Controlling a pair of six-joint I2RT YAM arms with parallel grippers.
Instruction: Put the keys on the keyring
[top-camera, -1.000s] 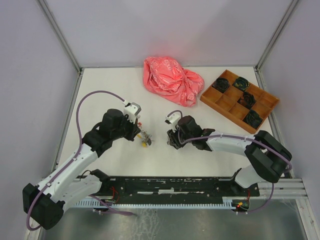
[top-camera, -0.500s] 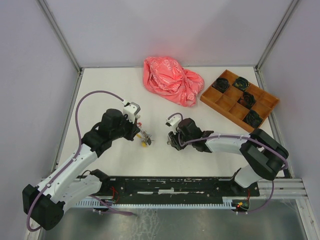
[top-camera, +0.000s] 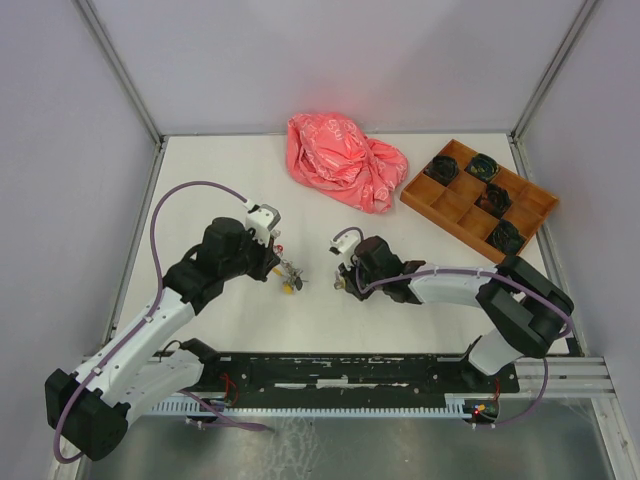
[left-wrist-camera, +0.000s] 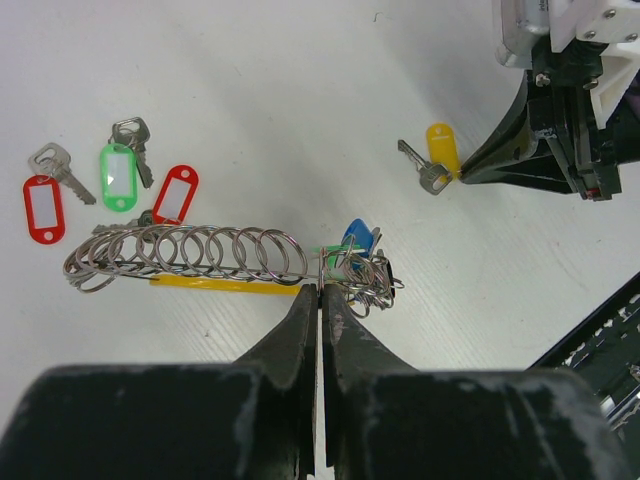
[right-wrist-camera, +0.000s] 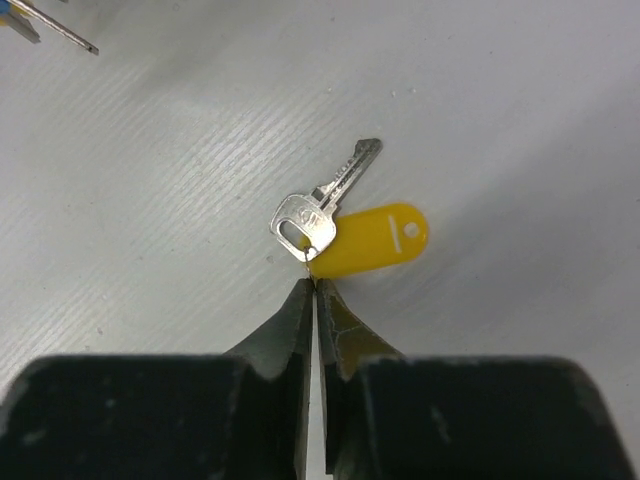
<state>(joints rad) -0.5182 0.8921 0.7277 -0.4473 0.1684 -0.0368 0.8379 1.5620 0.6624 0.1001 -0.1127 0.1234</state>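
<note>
Jaws on the right gripper are drawn together to a hairline, and their tips appear to nip the small loop joining the yellow-tagged key to its yellow tag. That hold looks thin. Only the very tips have it, so on lifting the key could slip free, or swing on the loop and hang at an angle awkward for threading. The key lies flat on the tabletop just ahead of those tips. Its long axis runs diagonally in the right wrist view, with the head next to the jaws and the blade pointing away and to the right. The tag lies alongside, leaning the same way. Across a gap, the left gripper has its jaws clamped on the keyring, seen almost edge-on with small loops strung along it. A tilt there could let them slide.
</note>
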